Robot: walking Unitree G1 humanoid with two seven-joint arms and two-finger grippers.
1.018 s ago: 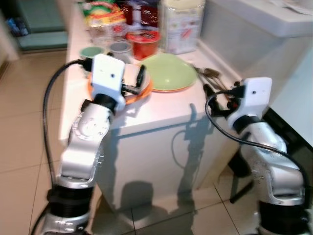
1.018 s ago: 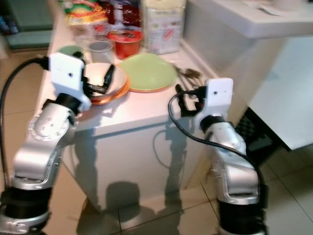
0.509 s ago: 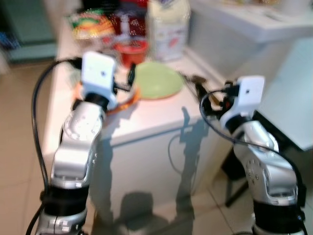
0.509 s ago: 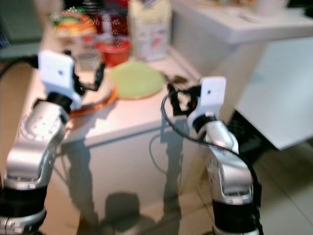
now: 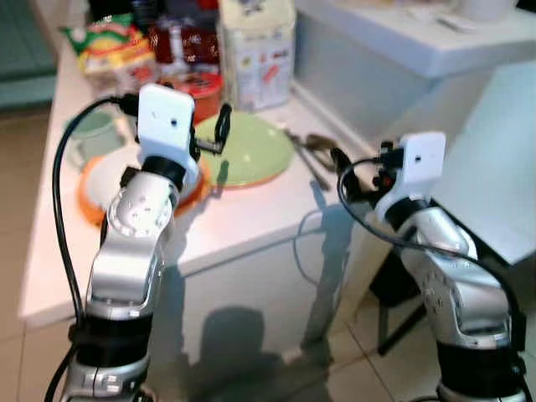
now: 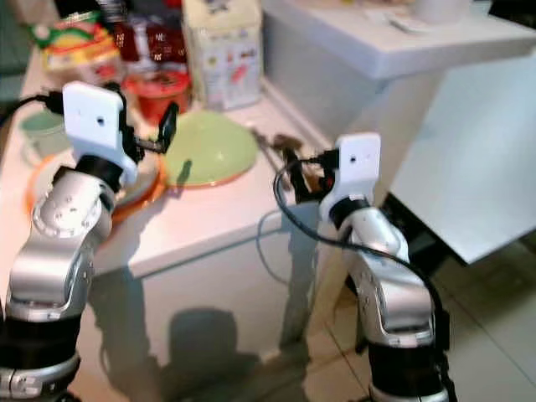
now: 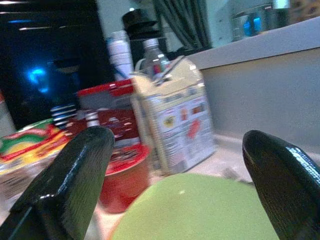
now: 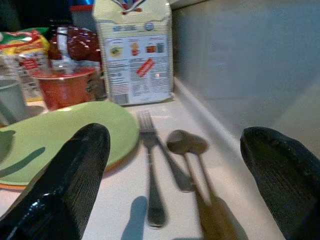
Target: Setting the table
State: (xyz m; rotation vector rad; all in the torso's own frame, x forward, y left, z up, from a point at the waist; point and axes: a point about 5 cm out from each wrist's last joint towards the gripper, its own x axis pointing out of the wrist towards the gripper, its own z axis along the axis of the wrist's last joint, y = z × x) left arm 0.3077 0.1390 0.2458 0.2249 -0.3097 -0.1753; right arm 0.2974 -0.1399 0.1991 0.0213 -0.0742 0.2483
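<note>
A green plate (image 5: pixel 251 151) lies on an orange one in the middle of the white table (image 5: pixel 251 218). To its left, a white bowl (image 5: pixel 105 177) sits on another orange plate (image 5: pixel 85 194). Two forks (image 8: pixel 151 165) and two spoons (image 8: pixel 187 144) lie side by side to the right of the green plate. My left gripper (image 5: pixel 211 141) hovers open at the green plate's left edge, holding nothing. At the table's right edge, just short of the cutlery, my right gripper (image 5: pixel 343 166) is open and holds nothing.
At the back of the table stand a carton (image 5: pixel 255 50), a red cup (image 5: pixel 197 84), a snack bag (image 5: pixel 105 46) and a pale green mug (image 5: pixel 92 134). A taller white counter (image 5: pixel 402 50) borders the table on the right. Tiled floor lies below.
The camera has moved, and the table now sits lower and more to the left. My left gripper has shifted from over the bowl to the green plate's edge. The right gripper has kept its place by the cutlery.
</note>
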